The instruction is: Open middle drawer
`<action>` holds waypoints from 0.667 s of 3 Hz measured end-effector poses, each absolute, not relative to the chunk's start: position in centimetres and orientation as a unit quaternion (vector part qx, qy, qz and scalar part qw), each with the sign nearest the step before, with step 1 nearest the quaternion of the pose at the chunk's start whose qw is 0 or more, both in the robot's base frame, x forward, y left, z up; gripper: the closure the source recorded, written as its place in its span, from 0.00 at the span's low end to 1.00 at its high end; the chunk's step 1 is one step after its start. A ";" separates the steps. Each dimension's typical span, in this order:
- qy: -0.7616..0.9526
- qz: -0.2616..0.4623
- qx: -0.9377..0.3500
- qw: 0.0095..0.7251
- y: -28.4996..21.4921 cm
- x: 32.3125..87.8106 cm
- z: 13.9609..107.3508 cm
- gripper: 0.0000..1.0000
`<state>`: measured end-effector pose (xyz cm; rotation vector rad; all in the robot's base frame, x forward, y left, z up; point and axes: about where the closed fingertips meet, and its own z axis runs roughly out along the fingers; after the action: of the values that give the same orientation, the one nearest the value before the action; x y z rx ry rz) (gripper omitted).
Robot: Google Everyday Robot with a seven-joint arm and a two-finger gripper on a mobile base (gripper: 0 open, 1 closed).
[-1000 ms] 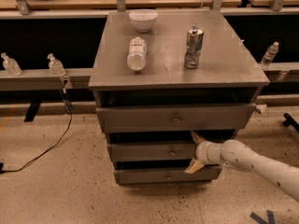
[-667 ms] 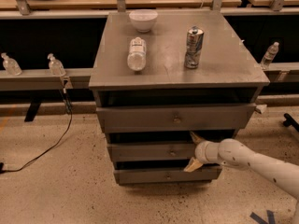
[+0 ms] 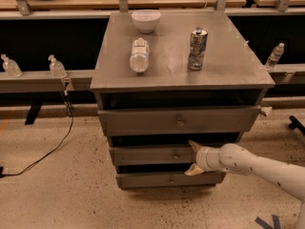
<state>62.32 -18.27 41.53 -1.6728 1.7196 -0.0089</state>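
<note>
The grey cabinet (image 3: 181, 70) has three flat-fronted drawers, each with a small round knob. The middle drawer (image 3: 152, 155) is the second front down, with its knob (image 3: 176, 155) at centre. My gripper (image 3: 194, 157) comes in from the lower right on a white arm (image 3: 257, 166). Its two tan fingers are spread apart, one at the middle drawer's top edge and one at its bottom edge, just right of the knob. It holds nothing. The top drawer (image 3: 178, 120) stands out a little from the cabinet.
On the cabinet top are a white bowl (image 3: 146, 20), a clear bottle lying down (image 3: 139, 55) and an upright can (image 3: 197, 48). The bottom drawer (image 3: 167, 179) is below. A black cable (image 3: 52, 147) runs over the floor at left. Small bottles (image 3: 56, 67) sit on a rail.
The gripper has shifted slightly left along the middle drawer front, closer to the knob. Nothing else has moved.
</note>
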 end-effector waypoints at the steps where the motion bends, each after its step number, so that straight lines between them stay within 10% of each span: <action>1: 0.669 0.009 -0.662 0.337 -17.5 60.5 40.9 0.35; 2: 0.671 0.016 -0.666 0.324 -17.2 59.9 40.5 0.36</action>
<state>59.86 -17.25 40.54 -1.7477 1.7611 0.0416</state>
